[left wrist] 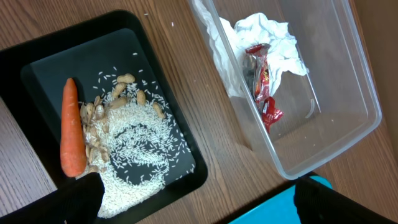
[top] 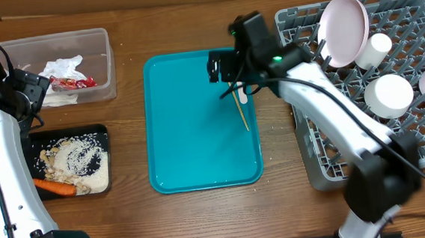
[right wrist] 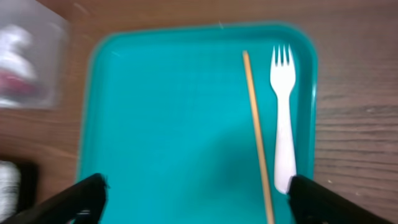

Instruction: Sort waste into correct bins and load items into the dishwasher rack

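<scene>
While right tool (right wrist: 199, 199) hangs spread above fork (right wrist: 284, 134) and stick (right wrist: 255, 124), left tool (left wrist: 202, 199) spread too

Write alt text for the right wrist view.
A white plastic fork and a thin wooden stick lie side by side along the right side of a teal tray. The open right gripper hovers above, framing the bottom corners. A blurred clear tub sits at the left edge.

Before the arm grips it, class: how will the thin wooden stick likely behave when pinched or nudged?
The wooden stick looks straight and very thin: probably stiff, light, yet snappable. Lying flat on the smooth teal tray, it would likely slide or roll if nudged, perhaps against the fork beside it.
</scene>
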Robot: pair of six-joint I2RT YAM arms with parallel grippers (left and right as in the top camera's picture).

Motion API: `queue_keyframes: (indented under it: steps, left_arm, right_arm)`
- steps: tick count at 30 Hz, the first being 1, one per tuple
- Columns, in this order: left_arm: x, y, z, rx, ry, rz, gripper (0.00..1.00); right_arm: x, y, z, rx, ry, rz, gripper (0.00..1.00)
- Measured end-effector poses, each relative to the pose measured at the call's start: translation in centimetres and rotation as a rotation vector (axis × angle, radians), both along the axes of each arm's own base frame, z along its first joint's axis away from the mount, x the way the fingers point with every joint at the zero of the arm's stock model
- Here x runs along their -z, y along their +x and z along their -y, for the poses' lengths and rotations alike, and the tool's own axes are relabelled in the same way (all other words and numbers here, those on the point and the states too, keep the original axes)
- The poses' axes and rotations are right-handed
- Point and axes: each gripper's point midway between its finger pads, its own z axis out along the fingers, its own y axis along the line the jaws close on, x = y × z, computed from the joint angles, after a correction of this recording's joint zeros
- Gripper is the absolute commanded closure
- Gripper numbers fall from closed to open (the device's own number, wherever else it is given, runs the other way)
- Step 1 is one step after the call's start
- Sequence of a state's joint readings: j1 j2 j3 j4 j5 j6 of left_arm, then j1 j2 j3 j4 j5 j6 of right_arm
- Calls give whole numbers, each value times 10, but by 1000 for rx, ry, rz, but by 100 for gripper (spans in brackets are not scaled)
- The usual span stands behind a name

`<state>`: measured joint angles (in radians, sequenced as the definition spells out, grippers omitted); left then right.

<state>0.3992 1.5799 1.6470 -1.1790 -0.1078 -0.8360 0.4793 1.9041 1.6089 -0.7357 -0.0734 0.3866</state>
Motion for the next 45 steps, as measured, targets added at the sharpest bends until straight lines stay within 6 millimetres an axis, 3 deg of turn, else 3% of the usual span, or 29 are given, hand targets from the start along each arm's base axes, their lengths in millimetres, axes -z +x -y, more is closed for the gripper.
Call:
queue_keyframes:
  steps: [5,10,14,26,28,32,35,40,45]
  left_arm:
    - [0,0,0,0,0,0,0]
    - [0,0,0,0,0,0,0]
    - [0,0,0,0,0,0,0]
    - [0,0,0,0,0,0,0]
    - [0,0,0,0,0,0,0]
    - [0,0,0,0,0,0,0]
    - [0,0,0,0,0,0,0]
    - [0,0,0,0,0,0,0]
    - [0,0,0,0,0,0,0]
  right_arm:
    - [67,-3,-2,-65,-94,-107,14]
    - [101,-12,-4,-102,-141,-173,21]
    - [117,-16,-2,-108,-162,-212,23]
    - [134,-22,3,-104,-188,-237,25]
    - [134,-22,3,-105,-188,-237,29]
    - [135,-25,1,-119,-169,-248,53]
    - [135,-28,-1,-117,-155,-261,64]
    - [136,-31,-6,-116,-147,-269,71]
    - [137,-44,-24,-120,-174,-266,82]
